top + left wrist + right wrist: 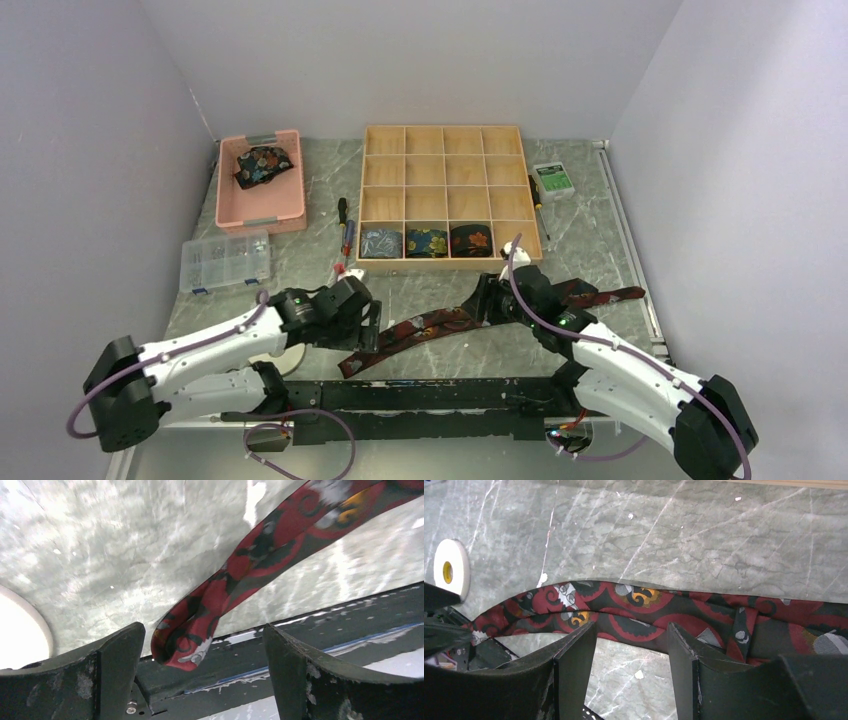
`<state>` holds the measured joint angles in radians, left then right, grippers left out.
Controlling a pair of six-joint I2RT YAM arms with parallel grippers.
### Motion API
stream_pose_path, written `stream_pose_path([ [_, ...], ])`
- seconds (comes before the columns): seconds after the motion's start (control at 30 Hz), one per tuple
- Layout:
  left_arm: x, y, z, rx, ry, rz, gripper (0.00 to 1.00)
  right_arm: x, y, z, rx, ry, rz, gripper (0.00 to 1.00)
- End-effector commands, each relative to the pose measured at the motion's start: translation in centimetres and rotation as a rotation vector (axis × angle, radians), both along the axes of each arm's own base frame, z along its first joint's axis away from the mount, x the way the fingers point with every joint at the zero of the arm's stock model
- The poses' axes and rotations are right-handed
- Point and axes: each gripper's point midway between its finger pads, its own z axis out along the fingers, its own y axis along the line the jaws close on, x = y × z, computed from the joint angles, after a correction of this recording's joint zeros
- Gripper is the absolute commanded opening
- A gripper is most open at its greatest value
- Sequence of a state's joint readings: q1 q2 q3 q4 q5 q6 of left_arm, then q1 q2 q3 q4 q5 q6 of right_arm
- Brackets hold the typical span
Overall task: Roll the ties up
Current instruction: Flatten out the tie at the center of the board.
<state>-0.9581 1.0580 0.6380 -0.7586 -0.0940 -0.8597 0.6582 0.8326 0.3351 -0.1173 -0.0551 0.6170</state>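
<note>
A long maroon and black floral tie [420,330] lies unrolled across the near table, from near my left gripper to the right edge. My left gripper [368,318] is open beside its folded end; in the left wrist view that end [185,640] lies between the spread fingers [117,670], close to the left one. My right gripper [487,300] is open over the tie's middle; the tie [649,610] lies just beyond its fingertips [579,650]. Three rolled ties [428,241] sit in the wooden box's front row. Another tie [263,164] lies in the pink bin.
A wooden compartment box [445,165] stands at the back centre, a pink bin [258,212] at the back left. A clear parts case [226,262], screwdrivers [345,230], a green card [552,180] and a white tape roll [451,570] lie around. A black rail [420,395] runs along the near edge.
</note>
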Motion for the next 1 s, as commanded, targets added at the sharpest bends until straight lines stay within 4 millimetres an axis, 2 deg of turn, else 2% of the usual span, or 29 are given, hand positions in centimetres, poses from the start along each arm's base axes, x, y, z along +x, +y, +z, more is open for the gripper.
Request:
stream_pose_path([
  [0.0,3.0,-0.8,5.4,-0.101,-0.208,0.066,0.94,1.2,0.4,1.9,-0.036,-0.056,0.015,0.58],
  [0.07,3.7,-1.5,6.7,-0.179,-0.277,0.085,0.94,1.3,0.7,1.4,-0.074,-0.042,0.026,0.56],
  [0.13,4.5,-1.8,6.6,-0.254,-0.317,0.167,0.94,1.6,0.8,0.4,-0.143,-0.025,0.014,0.54],
  [0.23,5.0,-2.3,5.1,-0.347,-0.323,0.275,0.94,2.1,1.4,-0.5,-0.217,-0.018,0.002,0.52],
  [0.33,5.0,-1.6,3.9,-0.354,-0.316,0.342,0.94,2.7,2.3,-1.3,-0.286,-0.01,-0.005,0.5],
  [0.53,4.6,-1.2,4.1,-0.49,-0.377,0.326,0.94,3.4,2.4,-2.4,-0.413,-0.007,-0.06,0.49],
  [0.67,3.9,-1.4,4.0,-0.539,-0.397,0.266,0.94,3.1,2.2,-3.4,-0.47,0.024,-0.06,0.47],
  [0.77,3.2,-1.6,3.8,-0.516,-0.355,0.233,0.94,2.5,1.7,-3.8,-0.502,0.042,-0.072,0.47],
  [0.97,2.6,-1.9,3.0,-0.365,-0.239,0.211,0.94,1.0,1.0,-3.3,-0.476,0.042,-0.077,0.54],
])
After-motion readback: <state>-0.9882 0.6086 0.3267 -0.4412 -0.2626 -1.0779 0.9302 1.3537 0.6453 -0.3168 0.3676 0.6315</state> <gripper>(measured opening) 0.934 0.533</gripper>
